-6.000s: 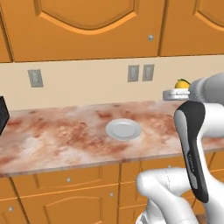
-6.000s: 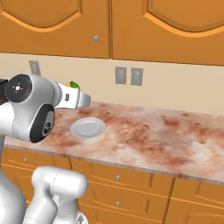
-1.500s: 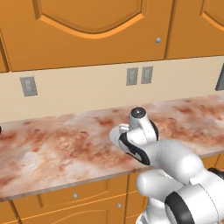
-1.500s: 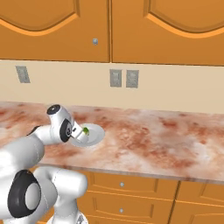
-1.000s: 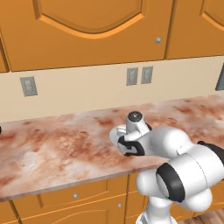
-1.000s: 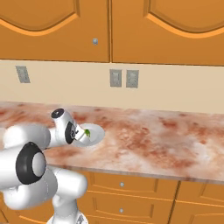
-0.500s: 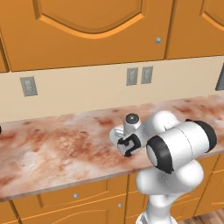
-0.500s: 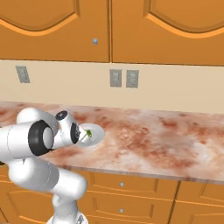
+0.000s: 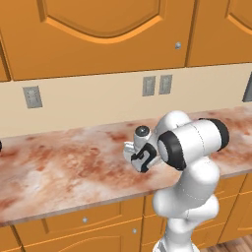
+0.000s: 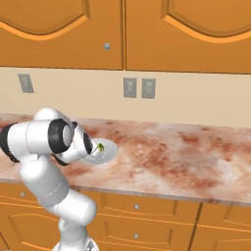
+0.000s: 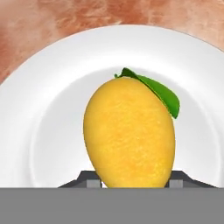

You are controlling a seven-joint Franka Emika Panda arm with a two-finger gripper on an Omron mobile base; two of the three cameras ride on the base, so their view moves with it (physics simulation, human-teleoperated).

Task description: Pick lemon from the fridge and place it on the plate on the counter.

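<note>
The yellow lemon (image 11: 129, 131), with a green leaf at its far end, lies in the middle of the white plate (image 11: 39, 109) on the marbled counter (image 10: 171, 157). My gripper (image 11: 132, 183) is low over the plate, its two dark tips pressed against the lemon's near end on both sides. From the right base view the lemon (image 10: 100, 146) shows as a small yellow-green spot at the gripper (image 10: 97, 148), over the plate (image 10: 110, 153). In the left base view the hand (image 9: 142, 156) covers most of the plate (image 9: 129, 147). The fridge is out of view.
Orange wall cupboards hang over the counter (image 9: 59, 167), with wall sockets (image 10: 137, 88) on the cream backsplash. Orange base cabinets with small knobs run below. My own white arm bends in front of the counter edge.
The arm's elbow has swung in closer to the counter and higher. The hand has stayed over the plate with the lemon at its tips.
</note>
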